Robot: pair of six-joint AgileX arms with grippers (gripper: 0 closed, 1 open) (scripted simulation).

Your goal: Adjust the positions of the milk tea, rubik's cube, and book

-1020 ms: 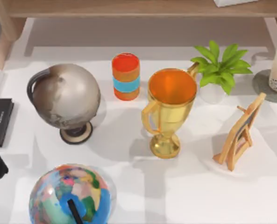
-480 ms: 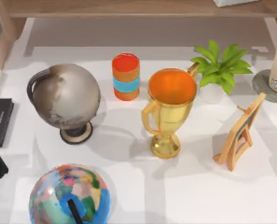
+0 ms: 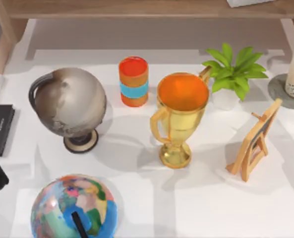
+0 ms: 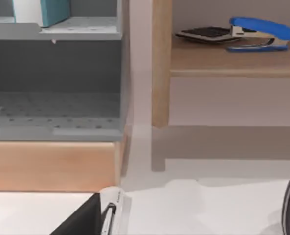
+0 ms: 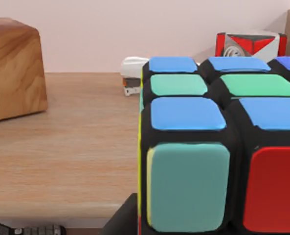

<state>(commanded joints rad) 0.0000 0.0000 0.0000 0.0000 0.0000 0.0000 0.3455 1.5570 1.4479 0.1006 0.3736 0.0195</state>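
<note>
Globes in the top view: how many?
2: the grey globe stands at the table's left, and the multicoloured globe sits nearer the bottom edge, partly cut off.

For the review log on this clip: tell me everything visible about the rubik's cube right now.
The rubik's cube looms close in the right wrist view, cut off at the frame's edges. It has a black grid with glossy rounded squares: blue and green ones on its upper face, a teal and a red one on the face toward the camera, and a thin yellow sliver along its side edge. It sits level over a light wooden surface, with a wooden block farther back. What holds or supports it cannot be made out.
</note>
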